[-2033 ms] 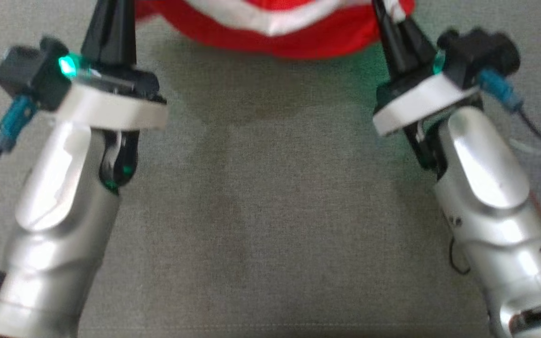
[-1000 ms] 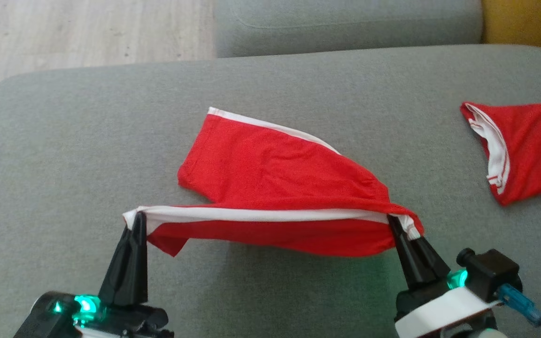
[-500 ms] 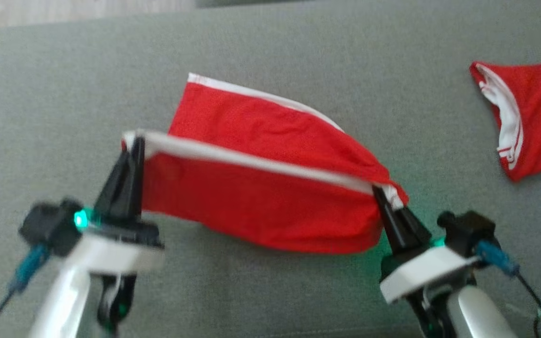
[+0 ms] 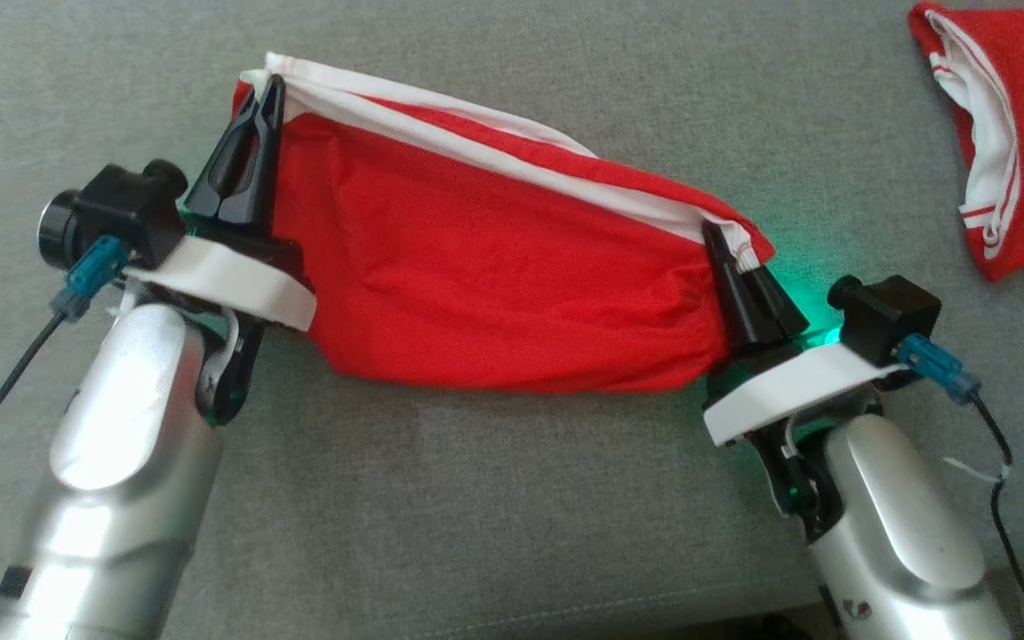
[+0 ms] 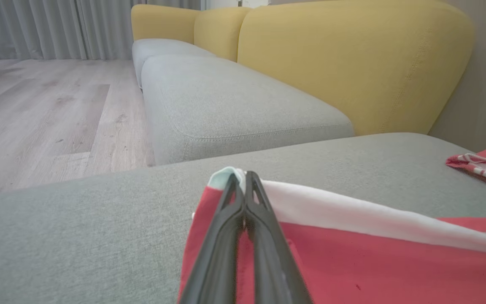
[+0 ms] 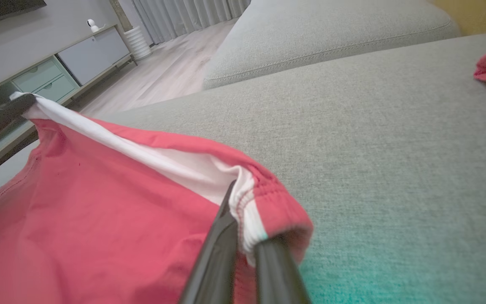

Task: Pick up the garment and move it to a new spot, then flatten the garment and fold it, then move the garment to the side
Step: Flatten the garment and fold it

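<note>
Both pairs of fingers are pinched tight w/ cloth between them. Our left gripper [image 4: 268,89] bites the far-left end of the white side stripe, and our right gripper [image 4: 716,236] bites the right end, where the elastic bunches. Between them the garment [image 4: 494,267], red shorts by the look, hangs as a taut sheet over the middle of the grey seat cushion [image 4: 512,516], stripe on the far side, folded edge on the near side. Whether the folded edge touches the cushion we can't tell. We judge it light, soft and limp, w/ some stretch in the waistband. It has no shape of its own, so it'll sag or crease wherever we slacken. The stripe ends are the right hold, being the thickest part; thin knit alone could slip out. Head view gives the whole span, plus a second red garment [image 4: 1010,133] lying well apart at the far right. Left wrist view adds what's beyond: yellow backrest [image 5: 352,63], wood floor [image 5: 36,105], curtains [image 5: 36,29]. Right wrist view shows the gathered elastic close up and a cabinet [image 6: 57,63] past the left end.
</note>
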Motion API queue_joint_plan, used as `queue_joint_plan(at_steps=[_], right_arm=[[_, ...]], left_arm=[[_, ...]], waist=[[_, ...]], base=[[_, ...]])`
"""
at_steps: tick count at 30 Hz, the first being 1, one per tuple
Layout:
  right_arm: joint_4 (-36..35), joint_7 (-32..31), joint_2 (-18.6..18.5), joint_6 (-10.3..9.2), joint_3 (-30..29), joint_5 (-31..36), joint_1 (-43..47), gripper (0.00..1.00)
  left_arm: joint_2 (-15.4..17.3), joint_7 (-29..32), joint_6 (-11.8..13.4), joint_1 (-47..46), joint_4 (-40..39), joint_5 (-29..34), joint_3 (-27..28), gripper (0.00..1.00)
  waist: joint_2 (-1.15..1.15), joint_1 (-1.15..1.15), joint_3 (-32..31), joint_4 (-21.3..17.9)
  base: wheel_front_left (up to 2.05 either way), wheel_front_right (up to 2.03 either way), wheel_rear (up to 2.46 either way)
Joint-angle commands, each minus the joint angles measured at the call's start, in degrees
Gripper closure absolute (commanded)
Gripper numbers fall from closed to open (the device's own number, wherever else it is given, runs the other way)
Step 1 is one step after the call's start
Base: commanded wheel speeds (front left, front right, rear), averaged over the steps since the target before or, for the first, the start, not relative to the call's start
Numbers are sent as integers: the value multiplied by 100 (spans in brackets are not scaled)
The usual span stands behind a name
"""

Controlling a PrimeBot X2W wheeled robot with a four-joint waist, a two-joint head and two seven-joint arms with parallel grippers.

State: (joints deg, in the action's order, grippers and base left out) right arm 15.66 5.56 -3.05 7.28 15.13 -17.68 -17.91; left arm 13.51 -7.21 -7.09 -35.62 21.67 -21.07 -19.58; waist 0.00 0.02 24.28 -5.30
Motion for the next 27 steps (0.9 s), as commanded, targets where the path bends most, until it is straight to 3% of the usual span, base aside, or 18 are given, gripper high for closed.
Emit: queue_joint_plan(at_steps=[1,4,6,7,8,9,10,11,12,19,27], right_arm=[[-27,130,16,21,167,-64,-129,100],[149,258,16,21,220,-104,-268,100],[230,363,16,21,237,-134,-336,63],[272,397,16,21,248,-140,-361,52],[312,425,17,21,257,-136,-384,26],[312,425,17,21,257,-136,-384,26],[346,459,17,21,251,-112,-406,0],[377,488,17,21,240,-82,-423,0],[395,521,17,21,225,-51,-435,0],[279,601,17,21,149,136,-260,0],[-330,140,17,21,-204,493,357,0]], left_arm=[[105,-110,-13,-311,95,62,139,100],[47,-227,37,-528,493,108,126,100],[4,-275,55,-640,707,126,104,100],[-17,-300,57,-694,799,136,88,93],[-35,-319,69,-742,889,146,77,69],[-35,-319,69,-742,889,146,77,69],[-49,-329,86,-789,980,162,63,52],[-57,-359,116,-833,1055,191,50,12],[-74,-393,160,-868,1129,210,50,0],[-204,-539,202,-803,1407,221,-51,0],[-304,-435,194,-208,1331,46,-157,0]], waist=[[0,-2,129,-78],[0,-2,155,-96],[0,-2,161,-99],[0,-2,163,-98],[0,-2,165,-96],[0,-2,165,-96],[0,-2,165,-93],[0,-2,164,-89],[0,-2,156,-83],[0,-2,-77,30],[0,-2,-486,173]], base=[[0,0,0],[0,0,0],[0,0,0],[0,0,0],[0,0,0],[0,0,0],[0,0,0],[0,0,0],[0,0,0],[0,0,0],[0,0,0]])
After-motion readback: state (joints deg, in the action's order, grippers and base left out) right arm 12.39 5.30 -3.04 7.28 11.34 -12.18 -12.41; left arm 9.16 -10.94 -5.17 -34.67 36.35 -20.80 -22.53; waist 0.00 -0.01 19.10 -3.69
